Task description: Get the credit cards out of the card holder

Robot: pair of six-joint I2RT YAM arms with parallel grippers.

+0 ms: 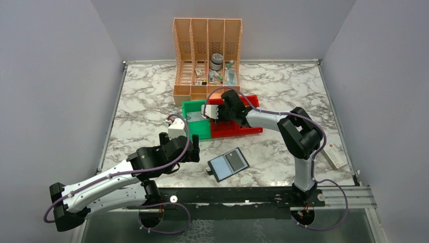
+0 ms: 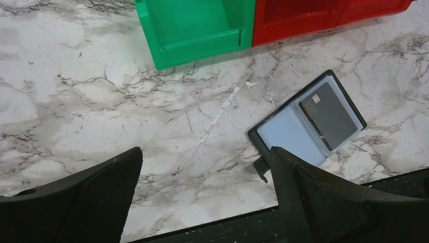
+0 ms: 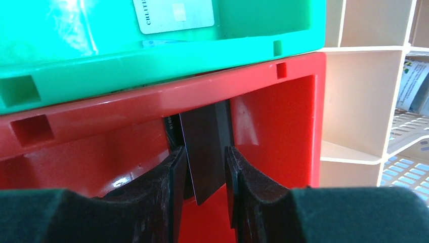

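The black card holder lies open near the table's front edge, pale blue lining up, with a dark grey credit card in its right pocket. Both show in the left wrist view: holder, card. My left gripper is open and empty, just left of the holder. My right gripper is over the red bin. Its jaws stand apart with a dark card loose between them, leaning on the left finger. A pale card lies in the green bin.
The green bin and red bin stand side by side mid-table. A tan slotted organizer with small items stands behind them. A white box lies at the right edge. A black rail runs along the front.
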